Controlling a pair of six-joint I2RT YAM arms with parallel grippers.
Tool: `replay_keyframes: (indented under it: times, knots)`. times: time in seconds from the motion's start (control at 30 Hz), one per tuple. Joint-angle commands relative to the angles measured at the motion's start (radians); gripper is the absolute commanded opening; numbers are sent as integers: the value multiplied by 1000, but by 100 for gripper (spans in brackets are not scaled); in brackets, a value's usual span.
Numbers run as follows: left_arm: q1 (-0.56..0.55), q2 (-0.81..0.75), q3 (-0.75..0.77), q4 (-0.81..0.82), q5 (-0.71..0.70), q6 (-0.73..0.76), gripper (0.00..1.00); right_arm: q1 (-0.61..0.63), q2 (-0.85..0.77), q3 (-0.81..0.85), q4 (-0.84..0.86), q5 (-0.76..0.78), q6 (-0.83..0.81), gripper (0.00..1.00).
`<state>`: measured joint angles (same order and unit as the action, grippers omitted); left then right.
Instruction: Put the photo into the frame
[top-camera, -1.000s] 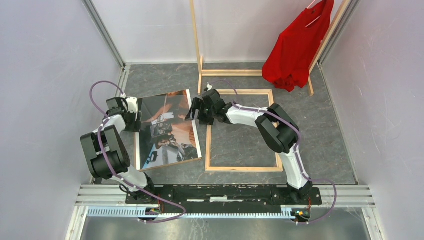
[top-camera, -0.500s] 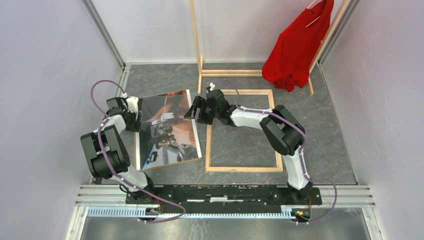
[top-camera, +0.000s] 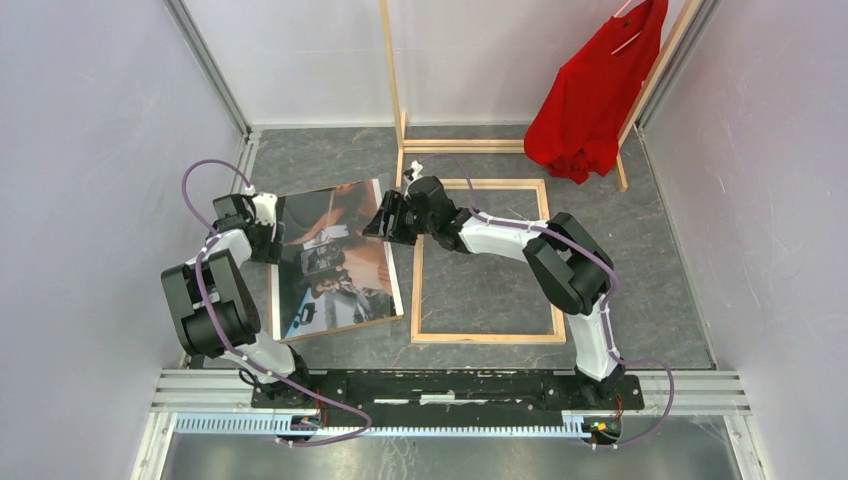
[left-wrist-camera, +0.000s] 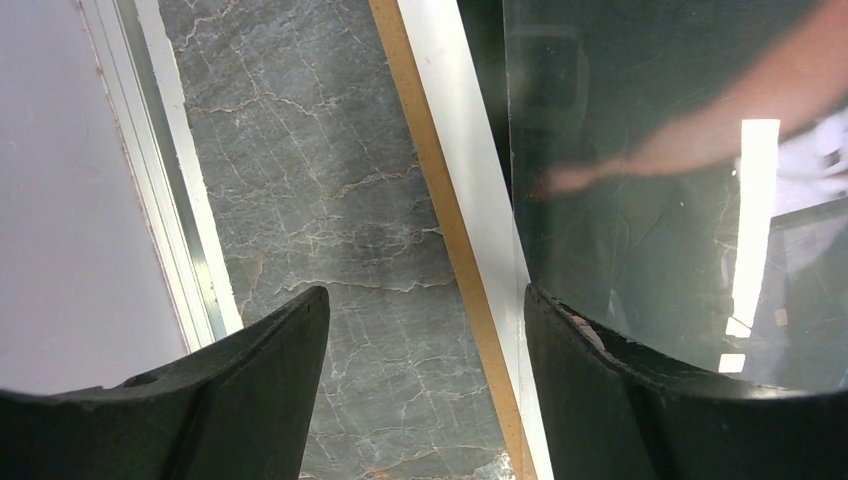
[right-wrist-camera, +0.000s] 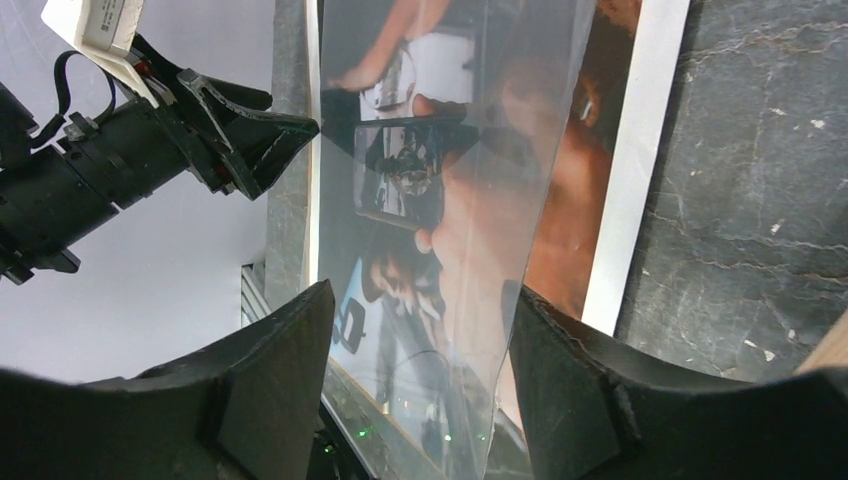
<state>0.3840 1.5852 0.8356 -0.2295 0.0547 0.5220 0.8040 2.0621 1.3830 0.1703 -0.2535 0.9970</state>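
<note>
The photo lies face up on the grey floor, left of the frame, which lies with its light wood side up. A clear sheet covers the photo, and its right edge is tilted up. My right gripper is at the photo's right edge. It is open, with the sheet's raised edge between its jaws and not pinched. My left gripper is open astride the photo's left edge, one finger over bare floor and the other over the sheet.
A wooden clothes rack with a red shirt stands at the back, its foot close to the frame's far rail. Pale walls close in on both sides. A metal rail runs along the left wall beside my left gripper.
My right gripper has risen over the photo's right edge and its jaws have narrowed a little. The left arm has not moved.
</note>
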Motion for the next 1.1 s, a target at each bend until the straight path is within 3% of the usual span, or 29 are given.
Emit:
replay_keyframes:
  times: [0.0, 0.1, 0.2, 0.27, 0.4, 0.67, 0.87, 1.07]
  knots:
    - [-2, 37, -9, -106, 0, 54, 79, 23, 27, 50, 35, 1, -23, 65]
    - [-3, 26, 5, -126, -3, 59, 82, 24, 36, 60, 35, 7, -24, 47]
    - [0, 9, 42, -169, -1, 64, 98, 21, 28, 62, 35, 7, -26, 25]
    - [2, -16, 79, -225, 9, 78, 100, 11, 4, 57, 24, -1, -35, 12]
    - [3, -85, 176, -332, 37, 111, 100, -36, -90, -7, 8, -55, -67, 3]
    - [-40, -154, 338, -460, 97, 90, 100, -232, -425, -277, -321, -190, -364, 0]
    - [-251, -167, 302, -440, 35, 13, 100, -411, -657, -444, -625, -36, -585, 0]
    - [-461, -100, 353, -437, 33, -95, 100, -492, -738, -423, -802, 152, -697, 0]
